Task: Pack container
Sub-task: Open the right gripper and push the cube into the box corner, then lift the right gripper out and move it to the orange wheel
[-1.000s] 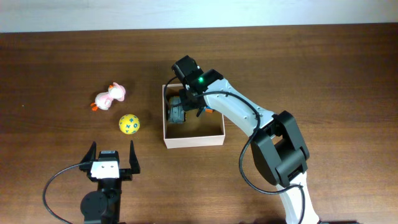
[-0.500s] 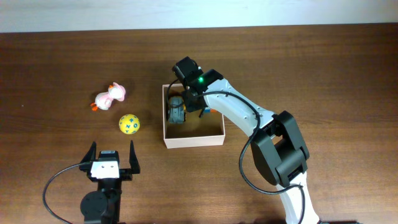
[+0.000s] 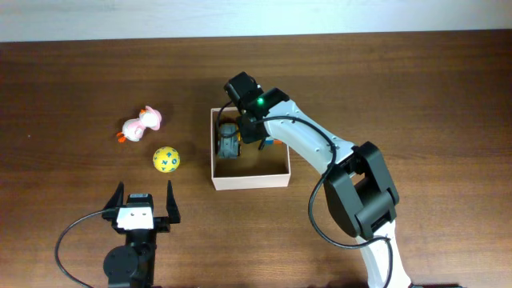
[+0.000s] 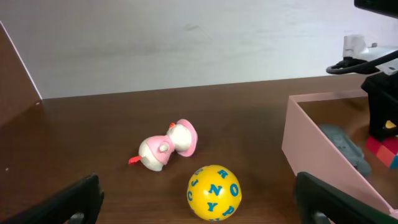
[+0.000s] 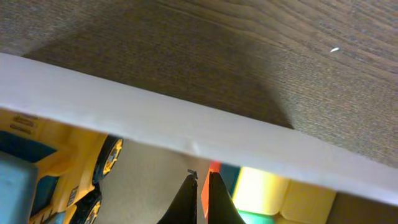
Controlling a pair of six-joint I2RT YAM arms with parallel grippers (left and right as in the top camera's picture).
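Overhead shows one container point(image 3: 250, 182) mid-table with one toy truck point(image 3: 230, 142) at its left and one small coloured block point(image 3: 268, 143) inside. One yellow ball point(image 3: 166, 159) and one pink duck point(image 3: 142, 123) sit left of it. The right gripper point(image 5: 200, 186) over the far wall is pinched closed and empty; the left gripper point(image 3: 145, 200) is spread wide near the table's near edge.

Toy truck point(image 3: 230, 144) in container point(image 3: 250, 182) left side, ball point(image 3: 166, 159) left of container, duck point(image 3: 142, 123) behind ball
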